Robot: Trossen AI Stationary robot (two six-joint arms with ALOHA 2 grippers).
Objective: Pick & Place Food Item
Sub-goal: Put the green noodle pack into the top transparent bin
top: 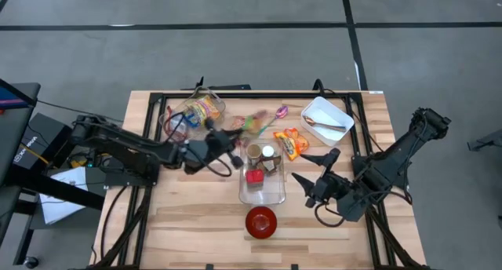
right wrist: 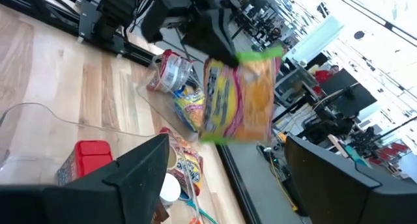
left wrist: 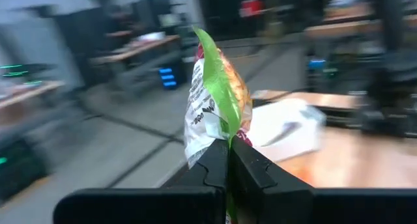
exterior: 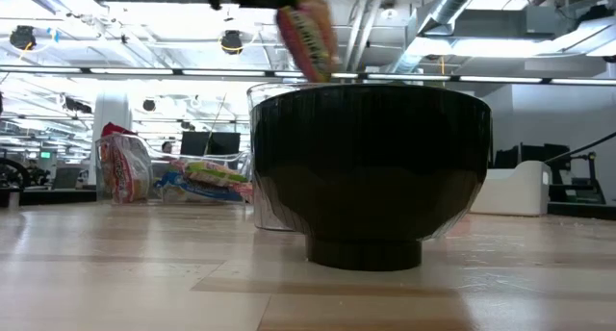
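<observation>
Nearest us stands the dark red bowl [top: 261, 221] at the table's front edge, and just behind it we see the clear tub [top: 262, 180] holding a red box [top: 254, 176] and small cups. Behind the tub, our left gripper [top: 235, 150] is pinched tight on a green-edged snack packet [right wrist: 238, 100] raised off the wood, while our right gripper [top: 315, 178] waits beside the tub, fingers spread wide and empty

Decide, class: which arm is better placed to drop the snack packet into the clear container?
Left. Its gripper is shut on the snack packet, lifted beside the clear container. The right gripper stands open and empty beside it.
</observation>
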